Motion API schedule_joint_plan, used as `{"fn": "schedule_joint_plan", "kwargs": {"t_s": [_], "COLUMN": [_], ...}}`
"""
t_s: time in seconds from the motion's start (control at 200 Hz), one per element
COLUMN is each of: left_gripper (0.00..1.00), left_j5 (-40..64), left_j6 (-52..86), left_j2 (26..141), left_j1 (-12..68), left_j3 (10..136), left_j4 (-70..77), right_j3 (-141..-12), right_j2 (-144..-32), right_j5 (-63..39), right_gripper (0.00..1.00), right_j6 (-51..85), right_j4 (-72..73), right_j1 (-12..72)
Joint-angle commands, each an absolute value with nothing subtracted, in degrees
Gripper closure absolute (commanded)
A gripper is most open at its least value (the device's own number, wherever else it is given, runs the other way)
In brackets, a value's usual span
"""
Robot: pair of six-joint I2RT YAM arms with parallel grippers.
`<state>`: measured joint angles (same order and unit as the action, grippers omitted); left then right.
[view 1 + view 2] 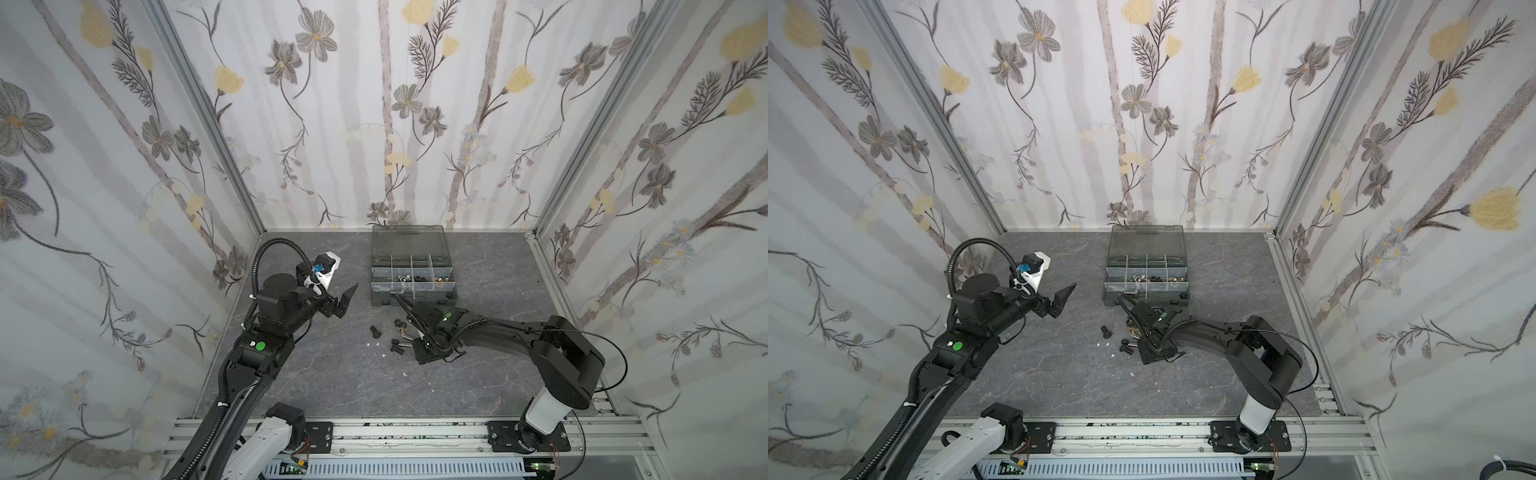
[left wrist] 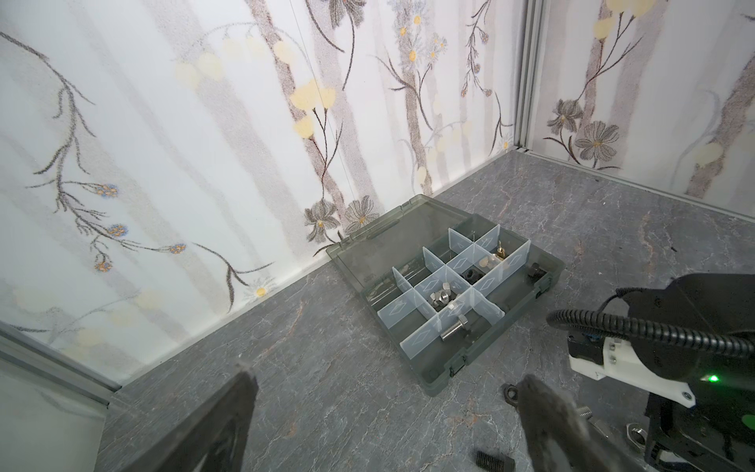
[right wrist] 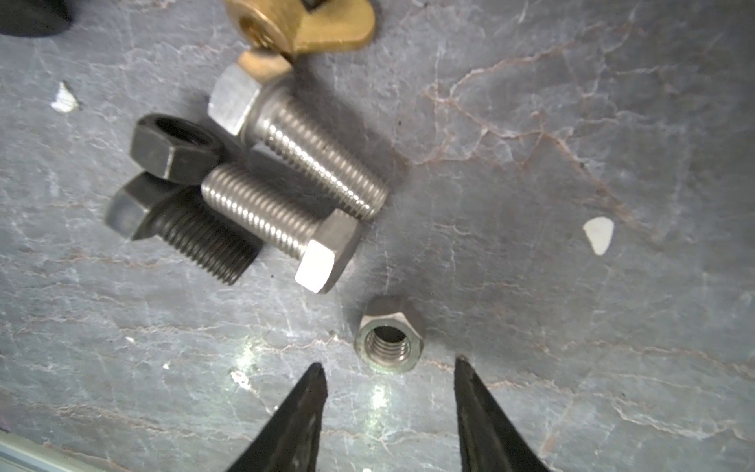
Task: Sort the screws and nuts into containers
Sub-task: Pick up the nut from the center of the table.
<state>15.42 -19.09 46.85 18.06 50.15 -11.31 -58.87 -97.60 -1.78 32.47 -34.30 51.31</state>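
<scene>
Right gripper (image 3: 391, 364) hangs low over the table (image 3: 572, 367), jaws partly spread and empty. We judge them set to straddle the silver nut (image 3: 388, 335) just ahead of them, clear of the screws (image 3: 265, 212) lying beyond.

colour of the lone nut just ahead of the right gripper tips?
Silver. The nut shows best in the right wrist view.
</scene>
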Motion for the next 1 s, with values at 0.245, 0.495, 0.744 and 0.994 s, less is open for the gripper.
{"fn": "schedule_joint_plan", "kwargs": {"t_s": [0.245, 0.495, 0.744, 0.994], "left_gripper": [0.0, 0.0, 0.0, 0.0], "left_j5": [15.1, 15.2, 15.2, 15.2], "left_j6": [-19.3, -19.3, -19.3, -19.3], "left_j2": [46.6, 46.8, 46.6, 46.4], "left_j1": [18.0, 18.1, 18.1, 18.0], "left_j3": [50.4, 50.4, 50.3, 50.0], "left_j4": [-10.3, -10.2, -10.2, -9.9], "right_j3": [-60.1, -59.9, -61.2, -61.1], "right_j2": [-99.6, -100.5, -102.1, -103.0], "right_j5": [-0.4, -0.1, 0.4, -0.6], "right_gripper": [0.55, 0.58, 0.62, 0.69], "right_j6": [31.3, 31.2, 30.4, 30.0], "right_j4": [-35.0, -33.8, -33.4, -33.9], "right_j1": [51.5, 51.5, 51.5, 51.6]}}
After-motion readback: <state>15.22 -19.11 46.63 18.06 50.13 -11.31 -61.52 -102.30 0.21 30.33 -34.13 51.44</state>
